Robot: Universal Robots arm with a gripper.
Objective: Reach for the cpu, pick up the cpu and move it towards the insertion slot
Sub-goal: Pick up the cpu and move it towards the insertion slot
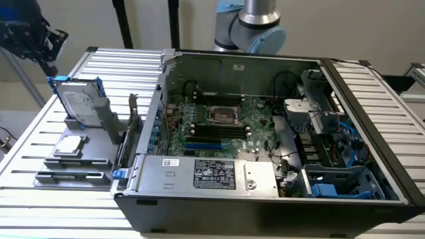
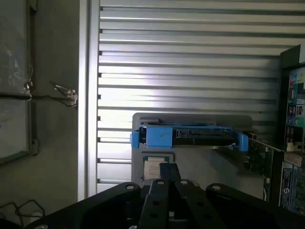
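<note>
Up at exterior view's left: black end effector [image 1: 30, 37] hangs high, open or closed cannot tell | small flat silver-grey square cpu [image 1: 69, 145] lies on grey fixture [image 1: 99, 149], well apart from end effector, just beside upright silver hard drive with blue brackets [image 1: 79, 102]

Slatted table [image 1: 40, 209] bears computer case [image 1: 232, 219]; fixture [image 1: 99, 162] just beside it, at the exterior view's left; hard drive [image 1: 77, 102] upright at fixture's rear; cpu [image 1: 69, 145] flat before it; motherboard [image 1: 256, 112] in case, cpu socket [image 1: 224, 115] mid-board.
</note>
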